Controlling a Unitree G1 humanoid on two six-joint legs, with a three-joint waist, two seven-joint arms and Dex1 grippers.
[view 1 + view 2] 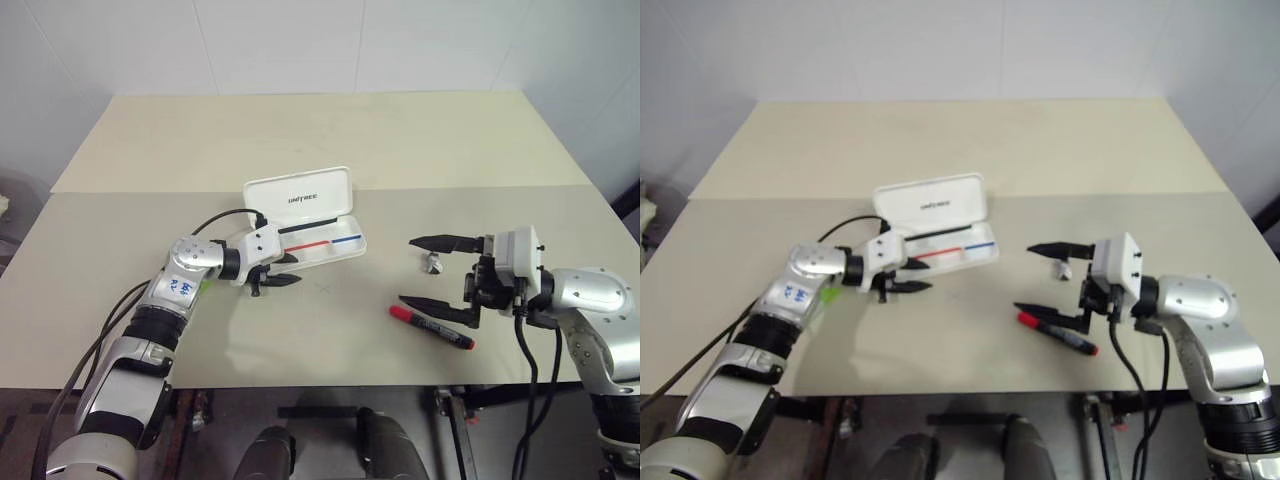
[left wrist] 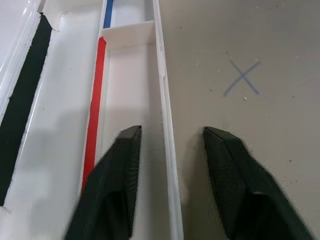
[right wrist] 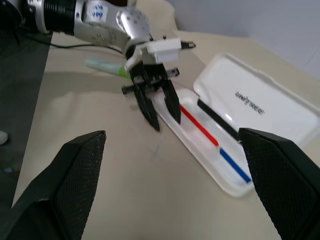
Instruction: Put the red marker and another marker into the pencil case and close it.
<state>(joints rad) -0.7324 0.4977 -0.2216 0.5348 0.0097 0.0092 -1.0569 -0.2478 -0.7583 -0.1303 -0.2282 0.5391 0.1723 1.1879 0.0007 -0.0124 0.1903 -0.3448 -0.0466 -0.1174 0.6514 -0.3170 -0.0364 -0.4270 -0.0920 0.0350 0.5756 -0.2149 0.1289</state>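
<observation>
My left gripper (image 1: 283,275) straddles the open pencil case's (image 1: 305,222) near wall

Its fingers stand apart, one inside the tray by the red stripe, one outside over the table (image 1: 330,130), clamping nothing. My right gripper (image 1: 434,272) hangs wide open and empty; the red marker (image 1: 431,327) lies just beneath its near finger. The pale green marker (image 3: 106,66) lies on the table under my left forearm

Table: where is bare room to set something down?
Bare: the table's far half behind the pencil case, and the strip between case and red marker. Crowded: at the case's near rim with the left gripper, and around the right gripper.
</observation>
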